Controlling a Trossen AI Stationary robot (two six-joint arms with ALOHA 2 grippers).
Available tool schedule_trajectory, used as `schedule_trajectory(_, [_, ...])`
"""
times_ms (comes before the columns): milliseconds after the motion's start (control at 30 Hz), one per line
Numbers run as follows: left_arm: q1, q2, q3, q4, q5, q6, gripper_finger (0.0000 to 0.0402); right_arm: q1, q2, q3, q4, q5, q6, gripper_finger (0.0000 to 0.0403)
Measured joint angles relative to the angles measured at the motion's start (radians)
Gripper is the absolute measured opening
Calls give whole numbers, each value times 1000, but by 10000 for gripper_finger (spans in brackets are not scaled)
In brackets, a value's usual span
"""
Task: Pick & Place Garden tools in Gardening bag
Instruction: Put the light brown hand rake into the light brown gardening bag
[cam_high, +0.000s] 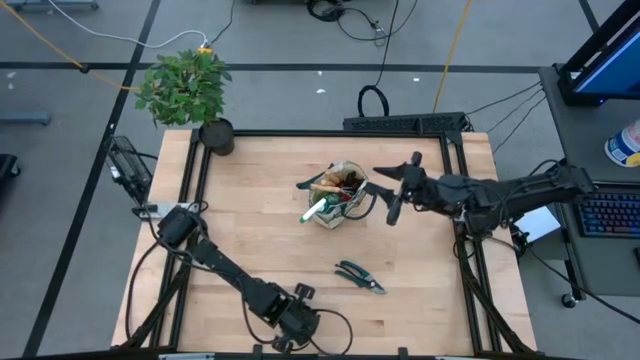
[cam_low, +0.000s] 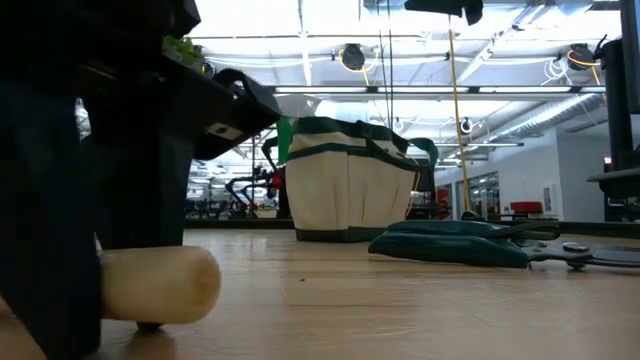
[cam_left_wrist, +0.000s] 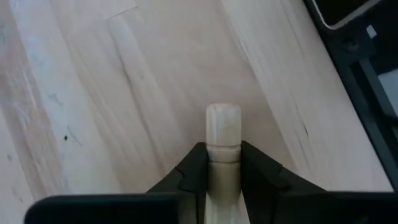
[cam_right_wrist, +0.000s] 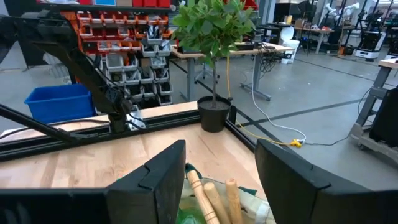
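Note:
My left gripper (cam_high: 300, 305) is low at the table's near edge, shut on a wooden-handled tool whose rounded handle end (cam_left_wrist: 222, 124) sticks out past the fingers; the tool's head is hidden. The beige, green-trimmed gardening bag (cam_high: 338, 195) stands upright at mid-table, with wooden handles (cam_right_wrist: 211, 199) and a green-white sprayer (cam_high: 315, 210) sticking out of it. My right gripper (cam_high: 395, 195) hangs open and level just right of the bag, above it, touching nothing. Dark pruning shears (cam_high: 360, 277) lie flat on the table, nearer than the bag. My left gripper pinches the wooden handle (cam_left_wrist: 222, 163) between its two fingers, a little back from the handle's rounded free end. The fingers come steeply from above and lie across the handle. In the low view the handle (cam_low: 165, 285) lies level, right at the table top.
A leafy potted plant (cam_high: 190, 85) stands at the far left corner. A black frame rail (cam_high: 455, 200) runs round the table. Bare wood lies between the shears and the bag.

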Motion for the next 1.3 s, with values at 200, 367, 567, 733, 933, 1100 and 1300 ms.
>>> schedule_trajectory(200, [23, -7, -1, -10, 4, -156, 70, 0, -32, 0, -41, 0, 4, 186])
schedule_trajectory(367, [54, -51, -8, -57, -22, -229, 70, 0, -49, 0, -70, -2, 36, 187])
schedule_trajectory(567, [106, -187, -5, -94, -51, -290, 70, 1, -62, 0, -106, -3, 53, 187])
schedule_trajectory(733, [168, -304, -6, -35, -113, -282, 70, 8, -68, 0, -112, -4, 60, 187])
schedule_trajectory(933, [226, -434, -5, 109, -199, -216, 70, 22, -77, 0, -123, -3, 60, 187])
schedule_trajectory(1100, [272, -500, -4, 280, -274, -99, 70, 29, -79, 0, -127, -3, 55, 187])
schedule_trajectory(1300, [348, -503, -4, 489, -300, 52, 70, 29, -79, 0, -127, -3, 53, 187])
